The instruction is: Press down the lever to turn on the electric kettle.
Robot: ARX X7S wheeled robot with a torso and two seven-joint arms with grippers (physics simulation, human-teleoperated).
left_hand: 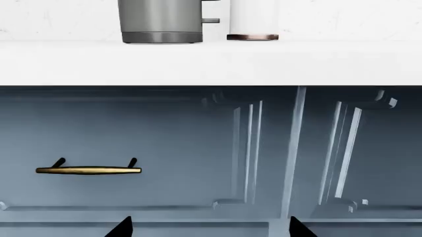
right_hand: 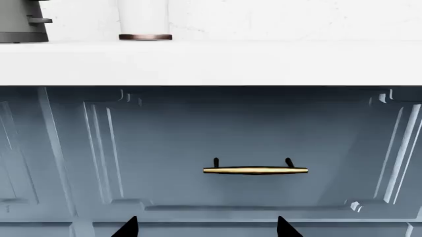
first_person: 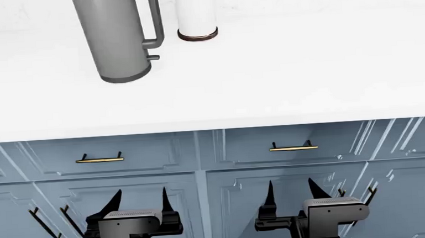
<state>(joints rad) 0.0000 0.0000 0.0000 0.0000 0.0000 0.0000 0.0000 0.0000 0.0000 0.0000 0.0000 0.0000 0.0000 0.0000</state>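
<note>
The grey electric kettle [first_person: 115, 36] stands upright at the back left of the white counter, its loop handle to the right. The lever [first_person: 153, 57] is a small dark tab low on the body under the handle. The kettle also shows in the left wrist view [left_hand: 161, 20] with the lever [left_hand: 211, 20], and at the edge of the right wrist view [right_hand: 23, 22]. My left gripper [first_person: 140, 203] and right gripper [first_person: 291, 194] are both open and empty, low in front of the blue cabinets, well below the counter.
A white cylinder with a dark brown ring [first_person: 195, 12] stands just right of the kettle. The white counter [first_person: 269, 82] ends at a front edge above blue drawers with brass handles [first_person: 100, 158] [first_person: 293, 146].
</note>
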